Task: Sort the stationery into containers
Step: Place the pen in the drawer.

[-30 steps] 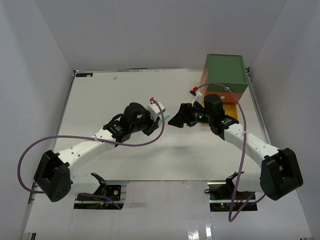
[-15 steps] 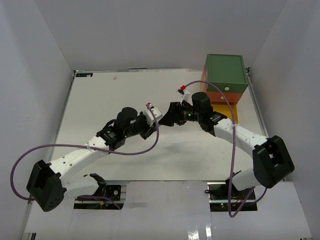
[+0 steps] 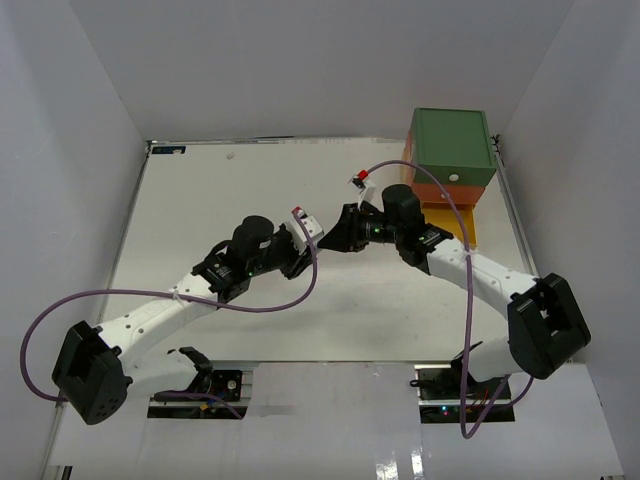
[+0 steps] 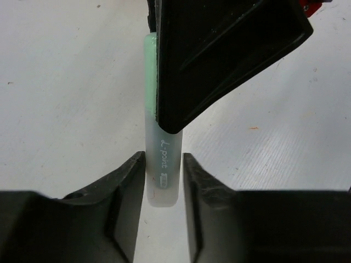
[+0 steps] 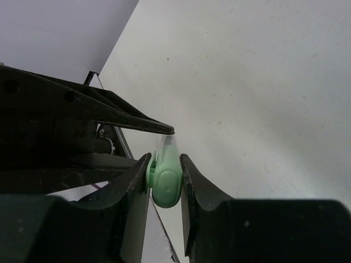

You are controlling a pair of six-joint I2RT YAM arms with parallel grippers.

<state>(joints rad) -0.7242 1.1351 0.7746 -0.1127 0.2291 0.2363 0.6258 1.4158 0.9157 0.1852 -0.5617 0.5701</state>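
Your two claws meet above the counter, well apart from the drawer stack and out toward the counter's middle, and both hold the same pale green highlighter in the air. The left claw is clamped on the clear barrel end, with a finger against each side. The right claw is clamped on the rounded green cap end. This looks like a hand-over: the right arm sits nearer the stack, so it makes sense for that arm to carry the highlighter there. The right claw reaches along the whole cap to about the middle of the highlighter. You cannot see much else. From the left wrist, a right finger covers the middle of the highlighter. From above, the claws hide the highlighter almost completely. No other stationery shows in any view. Below the stack's green top only slivers of orange and yellow show, so you cannot tell whether a drawer is open or what it contains.
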